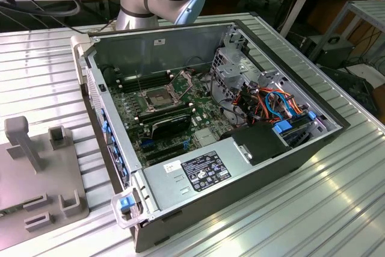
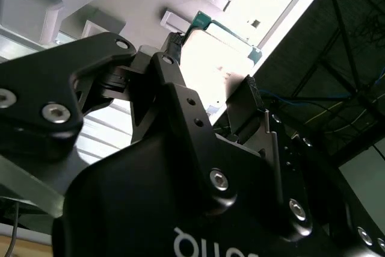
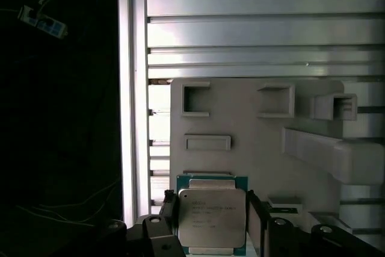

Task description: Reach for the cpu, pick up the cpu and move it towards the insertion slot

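Ribbed surface (image 1: 337, 197) of bare satin metal, and on it an open case (image 1: 156, 46) of dull grey sheet metal, a slot (image 1: 155, 97) with a bright metal frame, and a card (image 1: 171, 126) with a glossy black top. Tray (image 3: 252, 130) of smooth, matt, pale grey plastic. The cpu (image 3: 212, 218) has a brushed silvery metal lid on a green board, and the gripper (image 2: 213, 70) is matt black with shiny metal screw heads.

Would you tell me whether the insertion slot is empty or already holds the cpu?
Empty: the insertion slot shows a dark centre in the exterior view, while the cpu is in the gripper.
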Available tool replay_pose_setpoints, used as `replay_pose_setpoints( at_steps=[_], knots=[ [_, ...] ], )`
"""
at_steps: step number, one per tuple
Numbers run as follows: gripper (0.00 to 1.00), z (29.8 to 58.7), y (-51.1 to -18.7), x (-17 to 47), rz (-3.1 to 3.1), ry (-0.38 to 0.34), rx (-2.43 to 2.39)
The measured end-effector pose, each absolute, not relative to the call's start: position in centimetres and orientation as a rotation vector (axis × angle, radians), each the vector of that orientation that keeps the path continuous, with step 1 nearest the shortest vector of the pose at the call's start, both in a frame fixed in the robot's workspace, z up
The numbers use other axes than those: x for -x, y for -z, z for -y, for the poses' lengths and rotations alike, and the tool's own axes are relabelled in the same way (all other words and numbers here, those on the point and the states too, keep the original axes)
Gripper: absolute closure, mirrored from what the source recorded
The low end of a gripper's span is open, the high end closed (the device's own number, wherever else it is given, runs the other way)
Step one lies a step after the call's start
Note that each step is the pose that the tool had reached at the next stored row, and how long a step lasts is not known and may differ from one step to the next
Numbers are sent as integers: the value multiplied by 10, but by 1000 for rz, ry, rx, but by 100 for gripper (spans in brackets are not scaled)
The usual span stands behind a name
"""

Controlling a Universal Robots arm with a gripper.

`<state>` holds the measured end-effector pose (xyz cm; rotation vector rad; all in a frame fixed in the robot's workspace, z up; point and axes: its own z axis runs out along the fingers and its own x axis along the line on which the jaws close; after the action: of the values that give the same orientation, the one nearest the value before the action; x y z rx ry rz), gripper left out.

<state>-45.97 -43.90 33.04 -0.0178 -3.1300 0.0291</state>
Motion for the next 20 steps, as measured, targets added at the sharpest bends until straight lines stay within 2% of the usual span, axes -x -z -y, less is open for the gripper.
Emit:
replay_pose_setpoints(
  at_steps=[20],
  knots=[
    [45, 439, -361, 460, 3129, -26, 18]
  ],
)
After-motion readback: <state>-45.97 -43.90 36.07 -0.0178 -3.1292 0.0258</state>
